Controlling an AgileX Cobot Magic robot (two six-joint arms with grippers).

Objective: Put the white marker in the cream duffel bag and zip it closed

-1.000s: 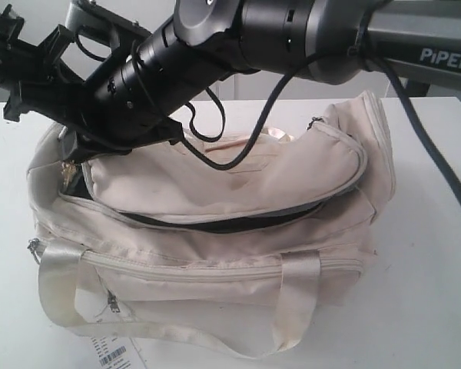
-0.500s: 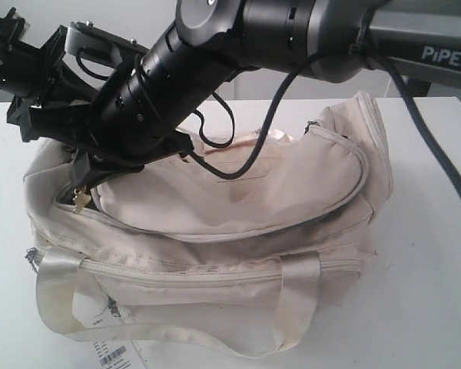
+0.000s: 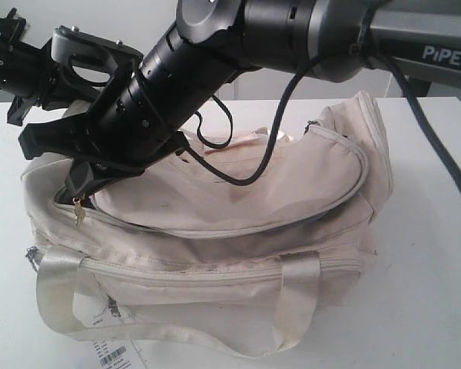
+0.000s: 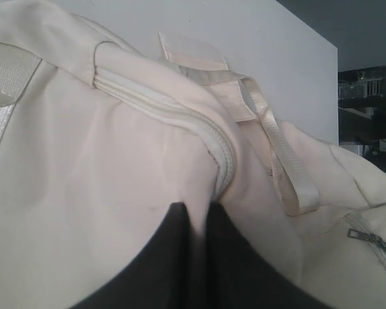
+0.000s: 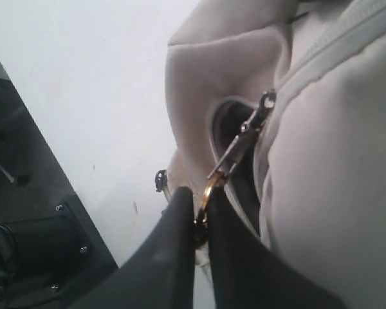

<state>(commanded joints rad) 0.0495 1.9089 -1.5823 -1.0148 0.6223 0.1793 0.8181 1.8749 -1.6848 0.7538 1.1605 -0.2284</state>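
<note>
White tabletop [image 3: 430, 307] bears the cream duffel bag [image 3: 215, 269], slumped, creased, glossy-strapped.

Cream duffel bag [image 3: 238, 223], gold zipper pull [image 3: 78, 209]

- Our right arm [image 3: 215, 46] reaches from the right across the middle, wrist angled down to the left.
- Our right gripper [image 5: 198, 201] pinches the zipper pull [image 5: 235, 151].
- Our left arm [image 3: 19, 65] enters at far left.
- Our left gripper [image 4: 196, 215] clamps a fold of the cream duffel bag [image 4: 83, 193].
</note>
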